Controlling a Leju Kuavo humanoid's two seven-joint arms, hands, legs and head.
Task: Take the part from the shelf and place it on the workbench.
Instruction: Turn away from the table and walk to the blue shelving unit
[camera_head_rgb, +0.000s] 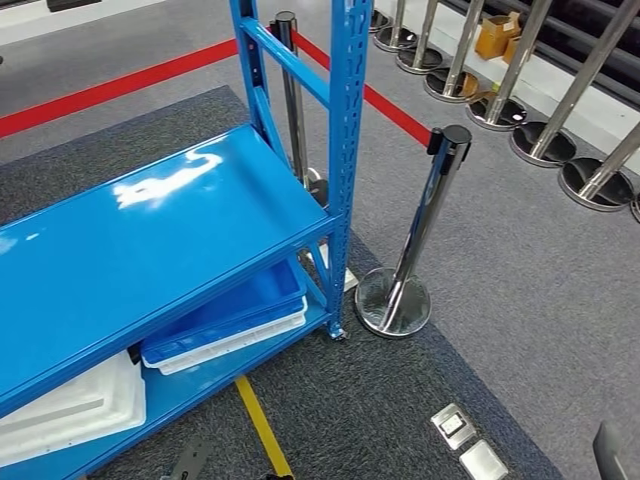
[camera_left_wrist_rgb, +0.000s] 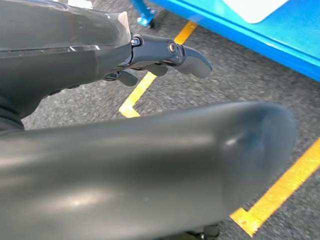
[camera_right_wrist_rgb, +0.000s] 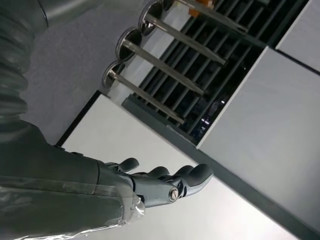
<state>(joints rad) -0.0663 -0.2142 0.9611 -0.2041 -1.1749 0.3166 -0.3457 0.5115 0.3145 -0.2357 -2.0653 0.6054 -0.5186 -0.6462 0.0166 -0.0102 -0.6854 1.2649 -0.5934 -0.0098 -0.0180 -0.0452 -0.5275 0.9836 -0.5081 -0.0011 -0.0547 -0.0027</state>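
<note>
A: Where does the shelf (camera_head_rgb: 151, 230) stand?

B: It is a blue metal rack on dark carpet. Its wide middle board is bare and glossy, with light glinting off it. The blue upright post (camera_head_rgb: 347, 150) at its near corner runs down to the floor.

A: And the part?

B: No part can be made out for certain. On the lowest board of the shelf lie two trays: a white tray (camera_head_rgb: 75, 405) toward the left end, and a blue tray (camera_head_rgb: 226, 315) with a white rim closer to the upright post. What either tray holds cannot be told.

A: What surrounds the shelf?

B: A chrome stanchion (camera_head_rgb: 411, 240) stands on its round base just beside the upright post, with a red belt (camera_head_rgb: 392, 112) running from its top back behind the shelf. More chrome posts (camera_head_rgb: 528, 100) line up well beyond it. A yellow floor line (camera_head_rgb: 260, 425) starts near the shelf's front edge, and two metal floor plates (camera_head_rgb: 468, 445) sit in the carpet further out.

A: The hands?

B: The left hand (camera_left_wrist_rgb: 158, 55) hangs over the carpet near the shelf's lowest board and the yellow line; its fingers are stretched out and apart, holding nothing. The right hand (camera_right_wrist_rgb: 158, 182) is away from the shelf, over a pale smooth surface, with its fingers also extended and nothing in them.
</note>
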